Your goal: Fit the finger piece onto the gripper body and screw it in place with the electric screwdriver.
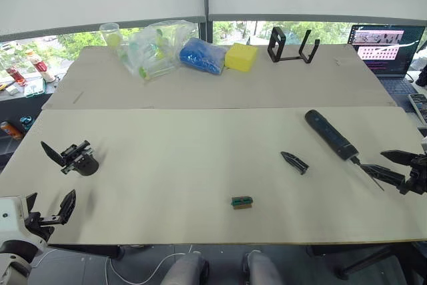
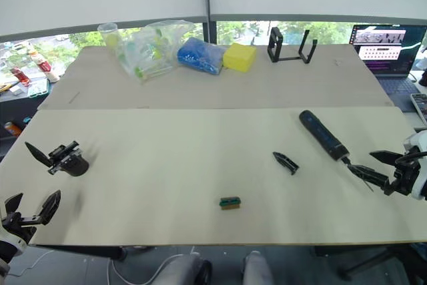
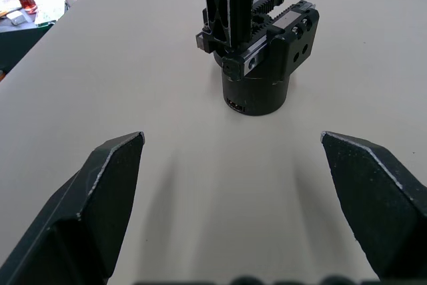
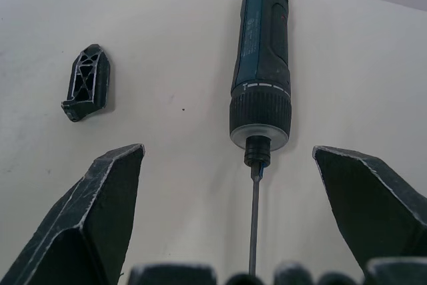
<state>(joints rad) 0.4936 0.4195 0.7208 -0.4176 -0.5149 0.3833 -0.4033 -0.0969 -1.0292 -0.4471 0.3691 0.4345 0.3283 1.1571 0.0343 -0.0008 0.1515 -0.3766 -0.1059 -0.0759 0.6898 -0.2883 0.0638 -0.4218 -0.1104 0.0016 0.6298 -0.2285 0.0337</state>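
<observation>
Gripper body [image 1: 79,158] standing on its round base at the left side of the desk [image 1: 200,165], pointed black finger directed toward the left edge. Left gripper [image 3: 233,185] low at the near left corner, spread wide, empty, aimed at the gripper body and apart from it. Finger piece [image 1: 294,162] lying flat right of centre, untouched, well apart from the gripper body. Electric screwdriver [image 1: 331,135] lying on the desk just right of the finger piece, rounded end toward the far side, thin metal bit [image 4: 253,211] pointing at the near right edge. Right gripper [image 4: 230,198] at the right edge, spread wide and empty, fingers either side of the bit without contact, screwdriver barrel ahead of the fingertips. Small green block [image 1: 241,201] near the front edge at centre, apart from everything else. On the rear panel: plastic bag of cups [image 1: 150,48], blue bundle [image 1: 203,55], yellow sponge [image 1: 241,57], black stand [image 1: 293,46]. Open laptop [image 1: 383,46] at the far right.
</observation>
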